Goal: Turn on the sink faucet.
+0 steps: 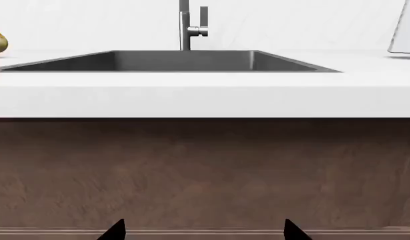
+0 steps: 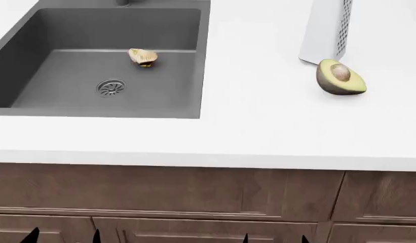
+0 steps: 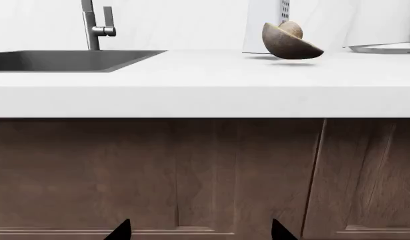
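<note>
**Both arms low at the cabinet front, faucet untouched at the back of the sink**

Your left gripper [image 1: 203, 231] sits down in front of the brown cabinet doors [image 2: 167, 192], below the edge of the white table [image 2: 262, 126]. Only its two dark fingertips [image 1: 115, 230] show, set well apart with nothing between them, so the jaws are released. Your right gripper [image 3: 199, 231] is at the same height further along the cabinet front, its jaws likewise spread and empty.

The sink faucet [image 1: 186, 27] stands upright behind the far rim of the sink [image 1: 171, 61], roughly centred on the basin as the left wrist sees it. Its flat lever handle [image 1: 203, 20] stands upright just beside the post. Both grippers are well apart from it.

From the head view, the sink holds a round slotted drain [image 2: 111, 87] on its floor and a small pale piece of food [image 2: 143, 56] near the back wall. On the table to the right of the sink lies a halved avocado [image 2: 339, 77], pit showing, just in front of an upright white grater-like object [image 2: 326, 30].
</note>
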### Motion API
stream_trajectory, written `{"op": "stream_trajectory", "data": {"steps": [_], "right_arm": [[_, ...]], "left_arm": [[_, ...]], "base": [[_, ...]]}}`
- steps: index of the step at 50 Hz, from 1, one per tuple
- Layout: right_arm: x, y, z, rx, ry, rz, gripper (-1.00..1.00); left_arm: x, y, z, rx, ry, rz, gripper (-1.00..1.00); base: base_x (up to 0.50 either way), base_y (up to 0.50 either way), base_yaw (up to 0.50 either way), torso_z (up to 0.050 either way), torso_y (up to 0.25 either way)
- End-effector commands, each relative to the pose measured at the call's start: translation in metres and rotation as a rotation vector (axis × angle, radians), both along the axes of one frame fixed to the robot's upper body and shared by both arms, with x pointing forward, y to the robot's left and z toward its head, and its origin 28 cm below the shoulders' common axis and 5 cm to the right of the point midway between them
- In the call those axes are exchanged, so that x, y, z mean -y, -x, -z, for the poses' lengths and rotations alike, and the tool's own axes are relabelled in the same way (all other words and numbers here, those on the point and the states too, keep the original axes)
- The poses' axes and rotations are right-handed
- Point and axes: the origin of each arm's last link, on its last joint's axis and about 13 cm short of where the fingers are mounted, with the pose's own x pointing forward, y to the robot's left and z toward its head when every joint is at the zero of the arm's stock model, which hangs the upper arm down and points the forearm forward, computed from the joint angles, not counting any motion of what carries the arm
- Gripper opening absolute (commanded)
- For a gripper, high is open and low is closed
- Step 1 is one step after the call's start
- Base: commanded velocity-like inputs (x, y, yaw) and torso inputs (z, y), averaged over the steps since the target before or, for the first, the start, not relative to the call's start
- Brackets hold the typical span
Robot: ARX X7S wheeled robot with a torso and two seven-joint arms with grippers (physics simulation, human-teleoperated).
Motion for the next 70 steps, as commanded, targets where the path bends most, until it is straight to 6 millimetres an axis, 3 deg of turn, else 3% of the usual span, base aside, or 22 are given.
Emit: {"op": "stream_trajectory", "data": {"steps": [1,17,45,70], "right_arm": [[-0.0001,0.0001,-0.0003,0.009,-0.013,0.003,1.0],[-0.0008,0.0004,0.0003,0.005,0.002,-0.003,1.0],[-0.0009,0.0004,0.001,0.01,0.041,0.002,1.0],[-0.0022,-0.0003,0.0002,0.022,0.033,-0.019,1.0]], "left_arm": [[-0.0004,-0.0002,-0.0012,0.008,0.007,-0.012,1.0],[-0.0024,0.0002,-0.0002,0.002,0.023,-0.024,1.0],[-0.0018,-0.0001,0.0009,-0.016,0.01,-0.02,1.0],[-0.0014,0.0008,0.002,-0.015,0.002,-0.002,1.0]], "base": [[0.0,0.0,0.0,0.0,0.0],[0.0,0.0,0.0,0.0,0.0],[0.01,0.47,0.0,0.0,0.0],[0.06,0.04,0.0,0.0,0.0]]}}
